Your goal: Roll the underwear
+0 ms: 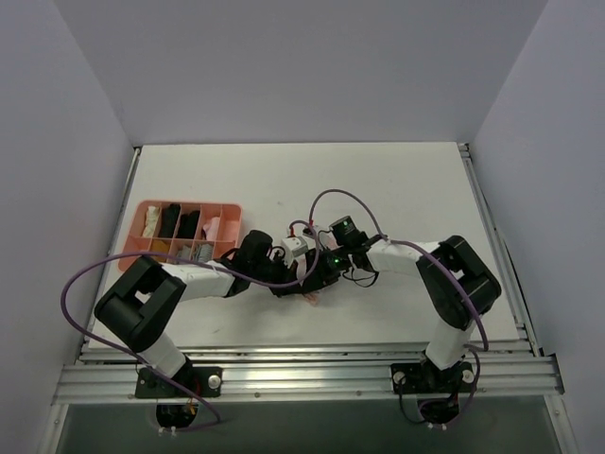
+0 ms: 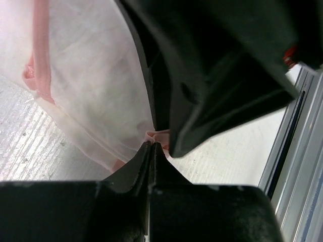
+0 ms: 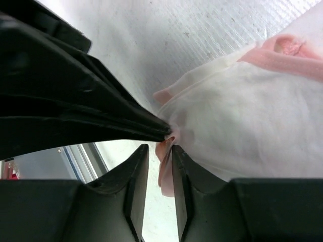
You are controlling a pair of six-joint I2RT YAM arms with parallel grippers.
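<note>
The underwear [image 2: 91, 85] is thin white fabric with pink trim, lying on the pale table. In the top view only a pink scrap of the underwear [image 1: 310, 297] shows under the two meeting grippers. My left gripper [image 2: 153, 144] is shut on a bunched pink edge of it. My right gripper [image 3: 159, 147] faces it tip to tip, jaws slightly apart, with a strip of pink trim hanging loose between them. The underwear [image 3: 242, 121] spreads from that spot away from the near table edge. From above, the left gripper [image 1: 295, 281] and right gripper [image 1: 321, 272] nearly touch.
A pink divided tray [image 1: 232, 210] with rolled garments stands at the left, behind the left arm. The aluminium rail [image 1: 302, 374] runs along the near table edge, close to the grippers. White walls enclose the table on three sides.
</note>
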